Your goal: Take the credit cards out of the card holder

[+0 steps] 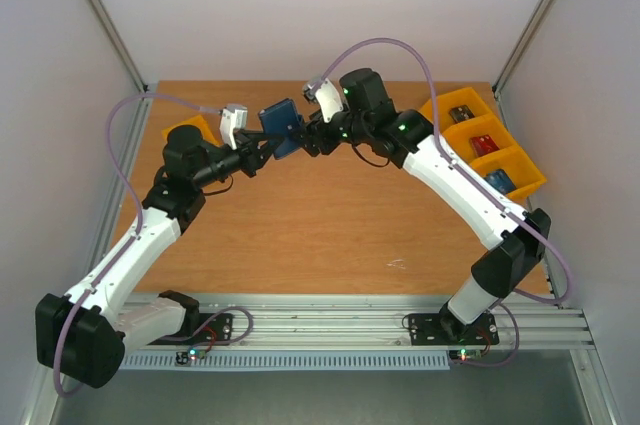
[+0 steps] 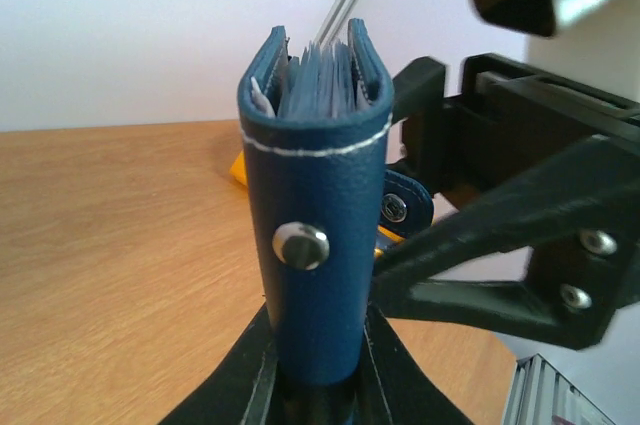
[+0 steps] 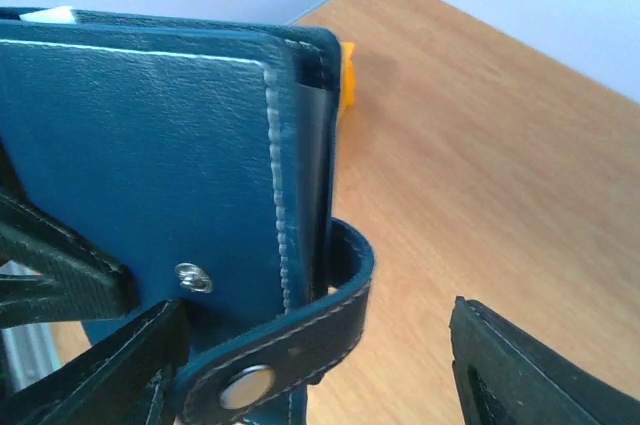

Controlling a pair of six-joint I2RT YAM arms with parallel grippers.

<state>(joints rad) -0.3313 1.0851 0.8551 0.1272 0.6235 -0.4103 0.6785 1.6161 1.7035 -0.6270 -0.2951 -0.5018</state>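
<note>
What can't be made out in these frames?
1. Count of the credit cards: left wrist view shows only sleeve edges between the covers of the card holder.
2. Fingertips of the left claw: partly hidden by the holder, left wrist view.
3. Whether the right claw touches the snap tab: the holder hides one finger, right wrist view.
4. Contents of the yellow bins: too small, top view.

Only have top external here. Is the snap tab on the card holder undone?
Observer: Yes. In the right wrist view the snap tab hangs loose, unsnapped from the card holder.
Operator: Right tool closed on it?
Observer: No. The right tool is open. One finger sits clear of the holder and the other is beside the cover. I can't tell if that one is touching.
</note>
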